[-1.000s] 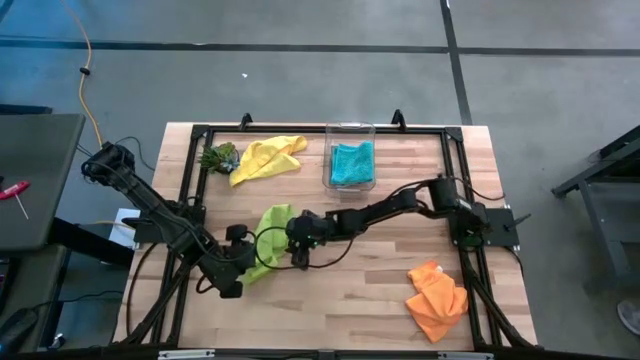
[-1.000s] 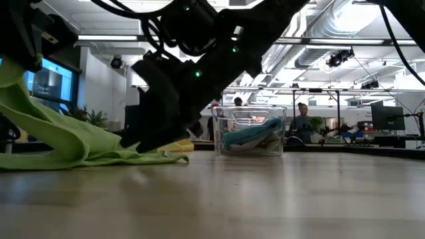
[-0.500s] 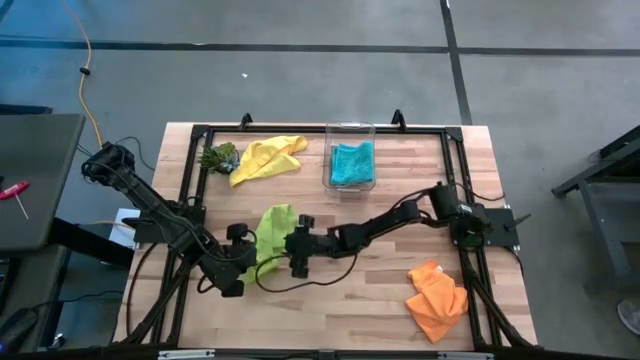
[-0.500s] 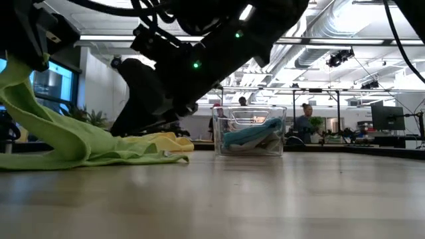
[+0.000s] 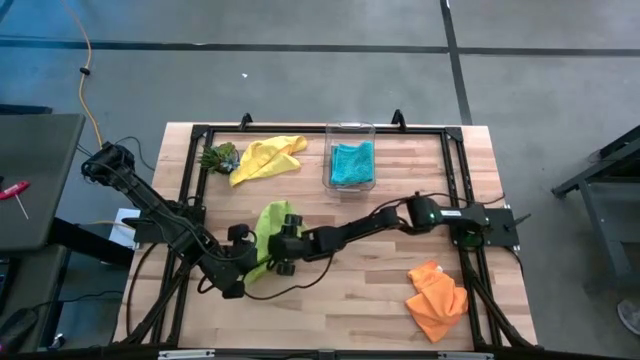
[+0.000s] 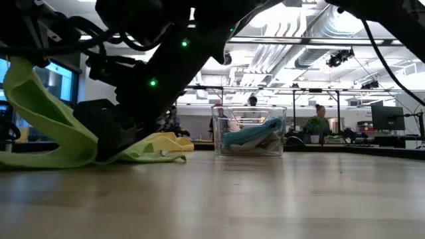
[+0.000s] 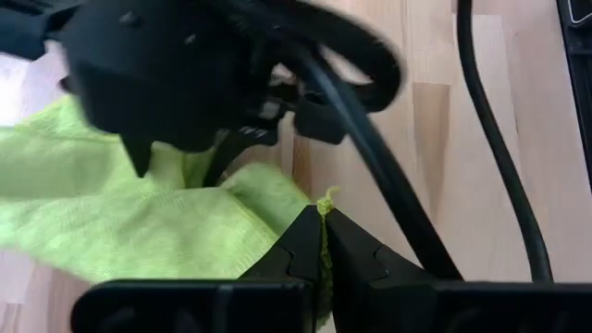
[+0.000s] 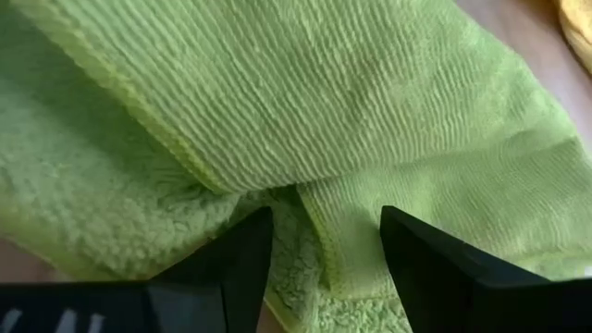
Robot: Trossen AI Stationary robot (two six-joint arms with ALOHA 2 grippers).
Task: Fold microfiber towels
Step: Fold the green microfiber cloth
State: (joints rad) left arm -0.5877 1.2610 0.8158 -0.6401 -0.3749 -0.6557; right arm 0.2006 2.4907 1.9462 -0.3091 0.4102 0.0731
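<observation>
A lime green towel (image 5: 270, 228) lies left of the table's middle, and one end of it is raised (image 6: 30, 93). My left gripper (image 5: 243, 262) is shut on it at its near-left side. My right gripper (image 5: 283, 250) reaches across from the right. It is open and low over the towel's crumpled middle (image 8: 277, 129), with a fold between its fingers. A yellow towel (image 5: 265, 157) lies at the far left. A teal towel (image 5: 351, 163) sits in a clear box. An orange towel (image 5: 436, 298) lies at the near right. No grey towel shows. My left gripper pinches the lime green towel's thin edge (image 7: 324, 198) between its two fingers, at a corner-like tip that sticks out past them. That end (image 6: 20, 73) is lifted. The towel slopes down from it, and the rest (image 6: 146, 156) lies on the table. My right gripper's open fingers (image 8: 231, 268) stand over the towel's folds. I cannot tell whether they touch it.
A small green leafy clump (image 5: 218, 157) lies at the far left beside the yellow towel. The clear box (image 5: 350, 185) stands at the far middle. A black frame (image 5: 300, 130) runs round the table top. Bare wood lies between the lime green and orange towels.
My right gripper has gone toward the table's left edge and down, and now sits low over the lime green towel close to my left gripper. My left gripper has kept the towel's end lifted.
</observation>
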